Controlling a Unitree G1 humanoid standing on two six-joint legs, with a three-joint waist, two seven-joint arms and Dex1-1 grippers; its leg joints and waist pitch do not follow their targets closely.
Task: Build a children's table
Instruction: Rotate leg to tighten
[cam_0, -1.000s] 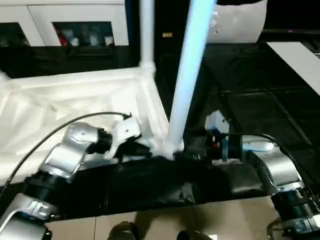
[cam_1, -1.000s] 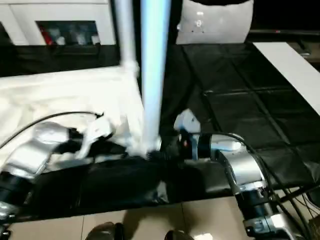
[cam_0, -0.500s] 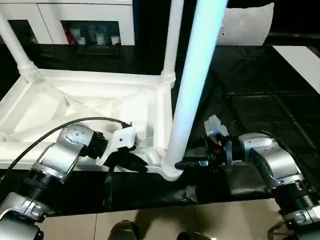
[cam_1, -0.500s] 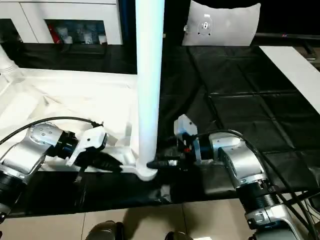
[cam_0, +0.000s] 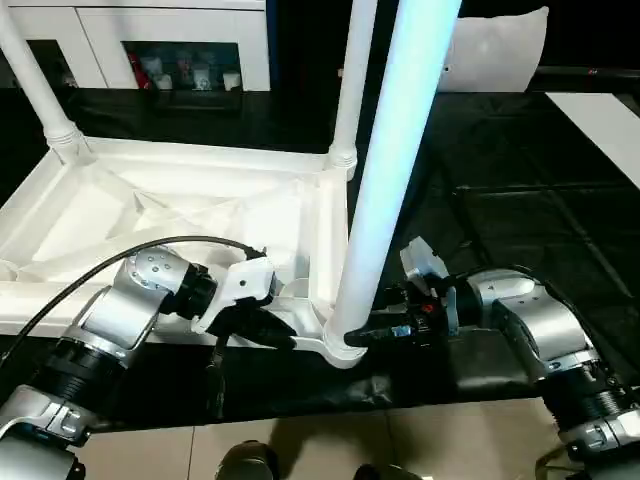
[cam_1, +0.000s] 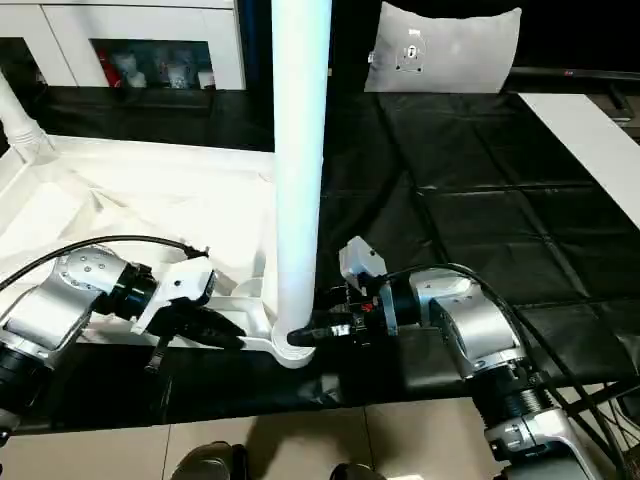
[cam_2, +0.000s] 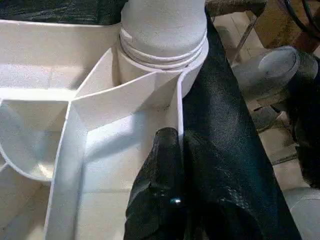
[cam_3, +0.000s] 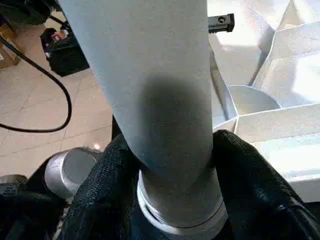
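1. Floor (cam_0: 300, 445) nearest of all, pale tiles below the near edge of the black mat-covered workbench (cam_0: 520, 200).
2. Landmark: near corner socket (cam_0: 340, 348) of the upturned white table top (cam_0: 170, 215), right at the workbench's near edge.
3. Near leg (cam_0: 385, 170) upright in that socket, rising out of the top of the picture, its threaded base collar showing just above the socket rim.
4. Right gripper (cam_3: 167, 165) to the right of the socket, level, its two black fingers (cam_3: 250, 175) pressed against opposite sides of the leg just above the collar: clamped on the leg.
5. Left gripper (cam_0: 262, 328) to the left of the socket, fingers together with one of the top's thin white ribs (cam_2: 179, 120) pinched between them, fingertips (cam_2: 167, 140) just short of the socket.
6. Silver forearms either side of the socket, a black cable (cam_0: 120, 260) looping over the left one.
7. Ribbed underside of the table top spreading left and away from the socket, facing up.
8. Second leg (cam_0: 352, 80) upright in the far corner socket directly behind the landmark; third leg (cam_0: 35, 85) upright in the far-left corner.
9. White pouch-like thing (cam_1: 445, 48) well beyond the socket, at the workbench's far side.
10. White cabinet (cam_0: 150, 40) with glazed doors farthest back, to the left.
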